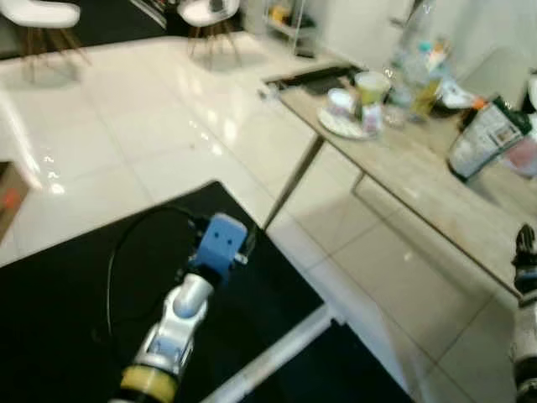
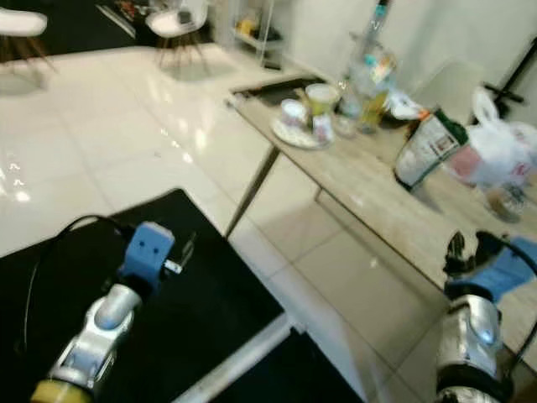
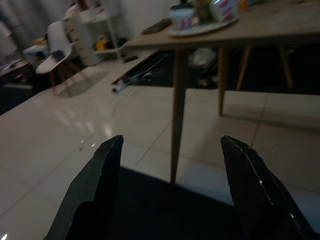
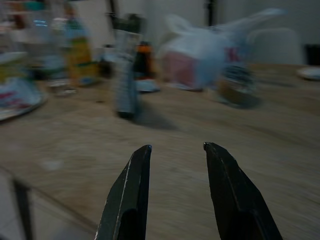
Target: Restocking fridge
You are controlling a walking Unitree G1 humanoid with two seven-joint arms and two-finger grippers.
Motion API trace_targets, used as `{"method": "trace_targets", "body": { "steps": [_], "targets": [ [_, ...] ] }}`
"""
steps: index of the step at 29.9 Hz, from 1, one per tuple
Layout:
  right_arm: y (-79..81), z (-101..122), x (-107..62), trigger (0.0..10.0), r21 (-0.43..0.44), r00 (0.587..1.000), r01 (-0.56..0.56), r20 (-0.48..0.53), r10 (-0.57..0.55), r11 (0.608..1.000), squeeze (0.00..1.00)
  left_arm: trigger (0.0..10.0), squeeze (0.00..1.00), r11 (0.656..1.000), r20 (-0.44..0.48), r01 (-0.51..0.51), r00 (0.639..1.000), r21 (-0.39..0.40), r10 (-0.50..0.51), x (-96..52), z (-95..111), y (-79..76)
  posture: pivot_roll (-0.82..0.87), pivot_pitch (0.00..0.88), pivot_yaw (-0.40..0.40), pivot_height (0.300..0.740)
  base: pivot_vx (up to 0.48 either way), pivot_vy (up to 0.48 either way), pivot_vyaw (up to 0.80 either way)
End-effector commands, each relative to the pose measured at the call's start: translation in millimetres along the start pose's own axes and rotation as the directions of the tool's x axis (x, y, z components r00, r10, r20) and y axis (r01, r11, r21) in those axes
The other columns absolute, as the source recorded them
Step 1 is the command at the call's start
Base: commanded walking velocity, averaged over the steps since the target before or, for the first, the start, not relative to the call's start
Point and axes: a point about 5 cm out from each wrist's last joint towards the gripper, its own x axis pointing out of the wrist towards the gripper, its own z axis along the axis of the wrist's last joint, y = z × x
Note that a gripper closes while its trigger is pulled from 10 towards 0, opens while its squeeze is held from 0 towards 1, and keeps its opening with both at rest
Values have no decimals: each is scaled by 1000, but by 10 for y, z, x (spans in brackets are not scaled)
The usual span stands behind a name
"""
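table (image 2: 369,189): pale wood-grain top, thin legs
groceries: white plastic bag (image 2: 503,151) and printed pouch (image 2: 424,149) on it, print unreadable
left gripper (image 3: 170,190): spread wide, empty
right gripper (image 4: 172,190): parted, empty, over table edge

I'm looking down on a glossy white tiled floor (image 1: 151,126) with bright light glare on it. A light wood counter (image 2: 369,180) on thin angled legs runs along the right side, near a white wall (image 2: 453,25). Black mat (image 1: 75,294) covers the floor below me, with a white bar across its edge. White chairs (image 1: 210,13) with wooden legs stand at the far end, next to a small white shelf unit (image 3: 95,35).
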Motion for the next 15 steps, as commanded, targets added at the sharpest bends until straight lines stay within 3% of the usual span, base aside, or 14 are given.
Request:
{"method": "trace_targets", "body": {
  "steps": [1,6,9,15],
  "targets": [
    [-76,73,3,10000,-7,1000,21,17,-21,1000,0,10000,0,1000,12,6,1000,-19,-6,26,56,-19,-12,0,-65,740,244,0,-788],
    [-75,148,29,10000,-7,999,17,42,-17,1000,0,10000,0,1000,23,-11,1000,-6,11,68,123,86,-14,1,-63,740,247,0,-800],
    [4,202,56,10000,-16,998,-12,61,13,1000,0,10000,0,999,35,-38,999,8,38,122,193,217,-14,2,-62,740,246,0,-796],
    [61,221,68,10000,-7,997,-28,68,29,1000,0,10000,0,998,32,-53,998,20,53,143,253,272,-12,1,-65,740,244,0,-800]
  ]
}}
